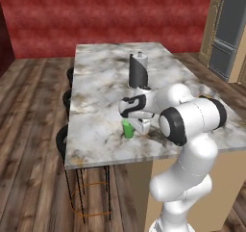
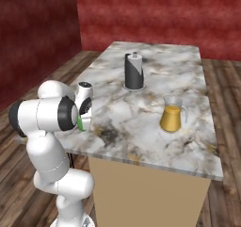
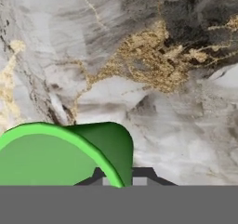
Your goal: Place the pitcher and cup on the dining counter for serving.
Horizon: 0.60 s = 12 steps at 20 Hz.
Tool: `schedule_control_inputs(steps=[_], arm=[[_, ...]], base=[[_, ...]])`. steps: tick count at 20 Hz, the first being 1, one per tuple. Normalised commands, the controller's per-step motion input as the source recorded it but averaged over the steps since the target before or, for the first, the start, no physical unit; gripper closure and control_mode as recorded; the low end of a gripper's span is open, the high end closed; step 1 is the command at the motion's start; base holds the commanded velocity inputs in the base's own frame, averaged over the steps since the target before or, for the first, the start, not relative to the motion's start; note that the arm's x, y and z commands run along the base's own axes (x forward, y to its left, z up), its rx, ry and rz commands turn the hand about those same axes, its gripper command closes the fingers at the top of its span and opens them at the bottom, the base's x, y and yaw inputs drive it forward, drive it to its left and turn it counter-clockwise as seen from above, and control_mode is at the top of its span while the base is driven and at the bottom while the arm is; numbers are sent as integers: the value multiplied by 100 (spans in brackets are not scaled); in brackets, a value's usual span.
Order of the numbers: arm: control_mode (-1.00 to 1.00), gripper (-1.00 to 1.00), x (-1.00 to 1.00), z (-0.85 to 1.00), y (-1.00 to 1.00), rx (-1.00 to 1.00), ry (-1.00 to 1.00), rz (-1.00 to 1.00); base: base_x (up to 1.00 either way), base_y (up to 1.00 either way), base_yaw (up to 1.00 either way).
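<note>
The cup (image 1: pixel 127 129) is held in the gripper (image 1: pixel 139 126), tilted a little. Release gently, lift straight, avoid tipping.

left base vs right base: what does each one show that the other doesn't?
Left base: black stools along the counter's side, a grey fridge at far right, and the whole cup held tilted in the gripper. Right base: the pitcher, standing on the counter well apart from the arm. Both: the marble counter, the dark roll holder and a bit of green cup.
</note>
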Motion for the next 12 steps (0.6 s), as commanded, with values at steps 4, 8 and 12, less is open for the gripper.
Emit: schedule_control_inputs(steps=[4,8,12], arm=[[-100,100,19,-25,0,-2,-8,0],[-100,100,28,-7,0,-1,-2,0],[-100,100,22,-1,0,0,0,0]], base=[[0,0,0],[0,0,0],[0,0,0]])
